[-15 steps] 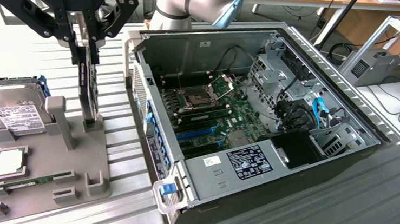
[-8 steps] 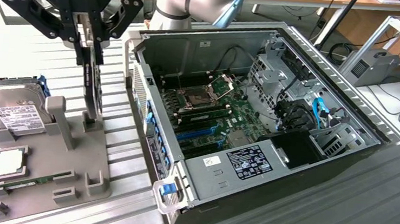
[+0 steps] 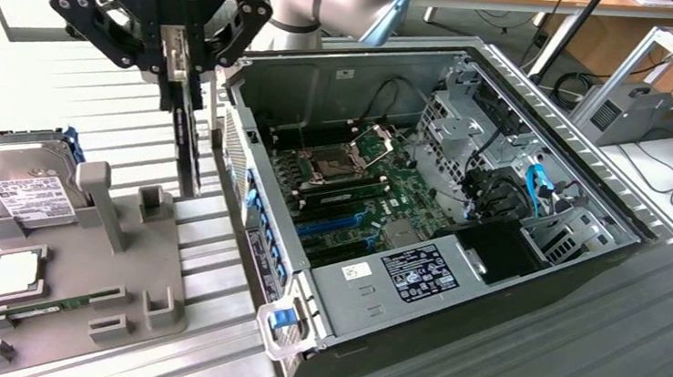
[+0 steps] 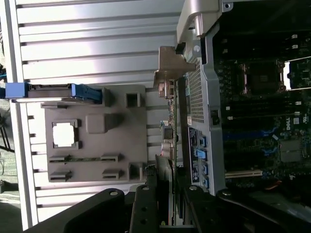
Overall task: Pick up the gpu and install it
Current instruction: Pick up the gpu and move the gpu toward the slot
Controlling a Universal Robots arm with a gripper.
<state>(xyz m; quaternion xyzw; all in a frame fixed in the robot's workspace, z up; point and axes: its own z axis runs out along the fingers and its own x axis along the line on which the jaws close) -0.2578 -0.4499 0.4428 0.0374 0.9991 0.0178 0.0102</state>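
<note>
1. Pincer [image 3: 176, 65] clamped on the gpu [image 3: 189, 153] at its upper edge; card hangs straight below, long axis level, edge-on in the exterior view
2. I read the card as airborne over the counter [image 3: 63, 101], above the gap between the grey fixture [image 3: 147, 263] and the case
3. Open case [image 3: 346, 290] is just beside it, on the exterior view's right; blue board slots [image 3: 333, 225] lie across that wall
4. Count: one gpu, one pincer, one case, one fixture, one hard drive [image 3: 20, 184], one CPU [image 3: 15, 272], one memory stick [image 3: 52, 305]
</note>
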